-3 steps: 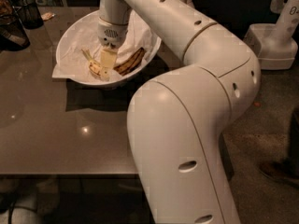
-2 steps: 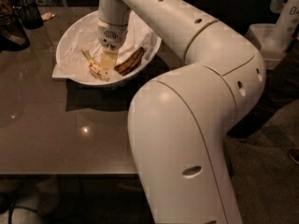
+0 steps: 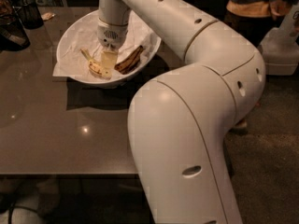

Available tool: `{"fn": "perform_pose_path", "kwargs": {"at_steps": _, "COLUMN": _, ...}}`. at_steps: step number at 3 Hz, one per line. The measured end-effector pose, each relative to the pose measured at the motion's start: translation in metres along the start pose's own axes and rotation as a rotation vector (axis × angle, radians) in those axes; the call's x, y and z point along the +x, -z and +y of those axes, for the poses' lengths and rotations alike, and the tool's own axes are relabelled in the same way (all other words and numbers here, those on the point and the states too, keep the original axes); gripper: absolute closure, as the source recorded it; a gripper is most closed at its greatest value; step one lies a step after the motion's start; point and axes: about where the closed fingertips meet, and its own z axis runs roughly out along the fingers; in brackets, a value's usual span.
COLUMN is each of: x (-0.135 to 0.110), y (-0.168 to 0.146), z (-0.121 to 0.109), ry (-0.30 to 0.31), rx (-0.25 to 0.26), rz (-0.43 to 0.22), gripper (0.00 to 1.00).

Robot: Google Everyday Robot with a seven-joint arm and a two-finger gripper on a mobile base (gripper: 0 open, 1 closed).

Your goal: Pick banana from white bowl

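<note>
Camera view had the claw (image 3: 106, 64) down in the bowl (image 3: 70, 41), seemingly gripping the banana (image 3: 95, 67); a straight lift would've cleared the peel beside it.

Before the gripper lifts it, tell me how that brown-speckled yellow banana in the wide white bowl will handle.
The gripper is down in the white bowl, over the brown-speckled yellow banana. Its heavy browning suggests soft flesh, so it may squash or sag if squeezed hard. The thin stem looks likely to tear. The crumpled white paper lining may shift or lift along with it.
</note>
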Motion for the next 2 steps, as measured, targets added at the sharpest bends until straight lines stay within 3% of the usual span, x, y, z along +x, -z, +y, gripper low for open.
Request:
{"fn": "perform_pose_path", "kwargs": {"at_steps": 1, "x": -0.001, "y": 0.006, "z": 0.002, "ry": -0.003, "rx": 0.024, "rz": -0.019, "gripper": 1.00}}
{"fn": "perform_pose_path", "kwargs": {"at_steps": 2, "x": 0.007, "y": 0.029, "z": 0.020, "ry": -0.008, "rx": 0.074, "rz": -0.027, "gripper": 1.00}}
